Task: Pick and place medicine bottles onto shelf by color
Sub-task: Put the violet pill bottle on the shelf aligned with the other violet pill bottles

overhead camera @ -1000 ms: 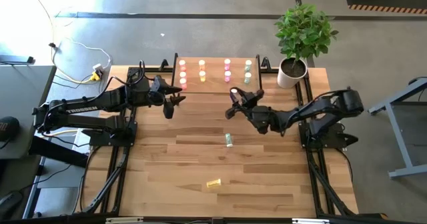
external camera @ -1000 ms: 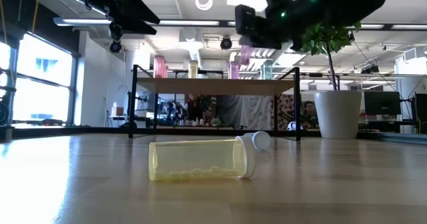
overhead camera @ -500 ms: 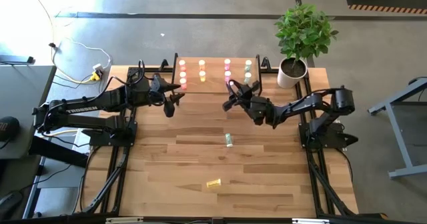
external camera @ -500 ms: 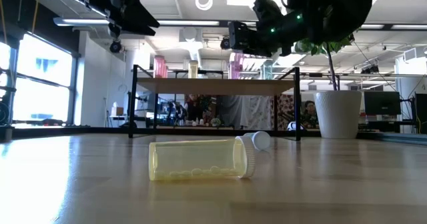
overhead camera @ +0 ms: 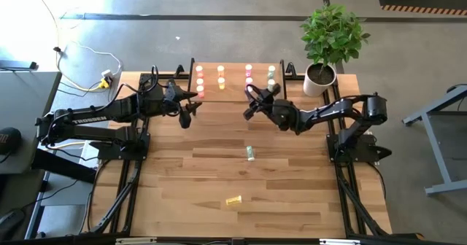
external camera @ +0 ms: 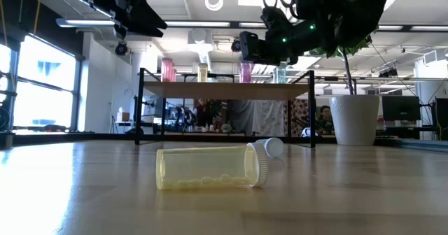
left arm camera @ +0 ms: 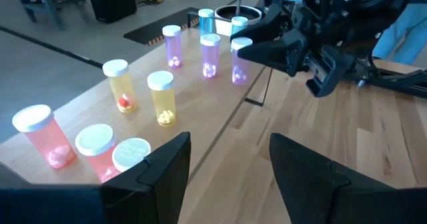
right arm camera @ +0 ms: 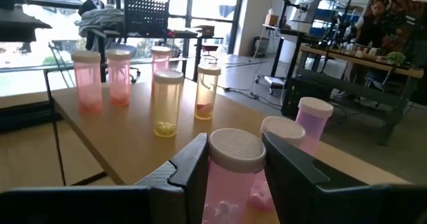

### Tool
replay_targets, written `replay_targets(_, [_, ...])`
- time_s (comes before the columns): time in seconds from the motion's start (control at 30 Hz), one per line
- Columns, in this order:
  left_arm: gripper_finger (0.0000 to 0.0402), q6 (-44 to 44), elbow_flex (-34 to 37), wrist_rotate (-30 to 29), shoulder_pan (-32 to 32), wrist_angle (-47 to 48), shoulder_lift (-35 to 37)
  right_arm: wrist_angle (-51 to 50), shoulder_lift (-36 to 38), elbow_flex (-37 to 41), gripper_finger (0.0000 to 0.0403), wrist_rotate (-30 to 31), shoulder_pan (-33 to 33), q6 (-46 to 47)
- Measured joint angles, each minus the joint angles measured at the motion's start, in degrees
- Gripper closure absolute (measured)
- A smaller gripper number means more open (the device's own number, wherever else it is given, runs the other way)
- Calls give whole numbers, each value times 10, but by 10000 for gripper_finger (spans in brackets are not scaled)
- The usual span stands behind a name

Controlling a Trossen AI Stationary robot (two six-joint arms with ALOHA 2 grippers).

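The shelf (overhead camera: 233, 92) stands at the table's far middle, with upright pink, yellow, red-orange and pale green medicine bottles in rows on it. My right gripper (overhead camera: 253, 99) is at the shelf's near edge, shut on a pink bottle (right arm camera: 233, 177) with a white cap. My left gripper (overhead camera: 191, 109) hovers by the shelf's near left corner, open and holding nothing (left arm camera: 230, 164). A pale green bottle (overhead camera: 250, 153) and a yellow bottle (overhead camera: 233, 200) lie on their sides on the tabletop. My right gripper pinches the pink bottle's body just under its white cap (right arm camera: 217, 187) between its two fingers. The fingers (right arm camera: 190, 167) lie about level and reach from the table's right toward the shelf. The bottle stands upright; whether its base touches the shelf I cannot tell.
A potted plant in a white pot (overhead camera: 319, 77) stands at the far right corner, close to my right arm. Black frame rails run along both sides of the table. The near half of the tabletop (overhead camera: 292, 194) holds only the two lying bottles.
My right gripper has carried the pink bottle toward the table's far edge and up to the shelf's near edge, sinking a little and rolling its wrist. The bottle has stayed upright in the hold.
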State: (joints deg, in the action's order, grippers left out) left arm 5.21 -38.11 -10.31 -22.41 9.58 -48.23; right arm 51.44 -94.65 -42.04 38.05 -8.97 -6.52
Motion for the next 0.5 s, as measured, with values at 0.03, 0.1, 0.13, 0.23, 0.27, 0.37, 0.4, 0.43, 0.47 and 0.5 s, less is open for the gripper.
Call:
replay_targets(0.03, [206, 0, 0, 0, 0, 0, 0, -6, 0, 0, 279, -9, -2, 0])
replay_targets(0.1, [206, 1, 0, 0, 0, 0, 0, -15, 0, 0, 279, -25, -7, 0])
replay_targets(0.13, [206, 1, 0, 0, 0, 0, 0, -17, 0, 0, 279, -31, -9, 0])
replay_targets(0.23, [206, 1, 0, -1, 0, 0, 0, -19, 0, 0, 279, -38, -14, 0])
replay_targets(0.27, [206, 1, 0, -4, 0, 0, 0, -19, 0, 0, 279, -39, -15, 0])
replay_targets(0.37, [206, -4, 0, -10, 0, 0, 0, -22, 0, 0, 279, -39, -17, -1])
replay_targets(0.4, [206, -8, 0, -11, 0, 0, 0, -24, 0, -1, 279, -39, -19, 0])
replay_targets(0.43, [206, -9, 0, -11, 0, 0, 0, -25, 0, -1, 279, -39, -19, 0])
replay_targets(0.47, [206, -9, 0, -11, 0, 0, 0, -26, 0, -1, 279, -39, -19, 0])
replay_targets(0.5, [206, -9, 0, -11, 0, 0, 0, -26, 0, -1, 279, -39, -19, 0])
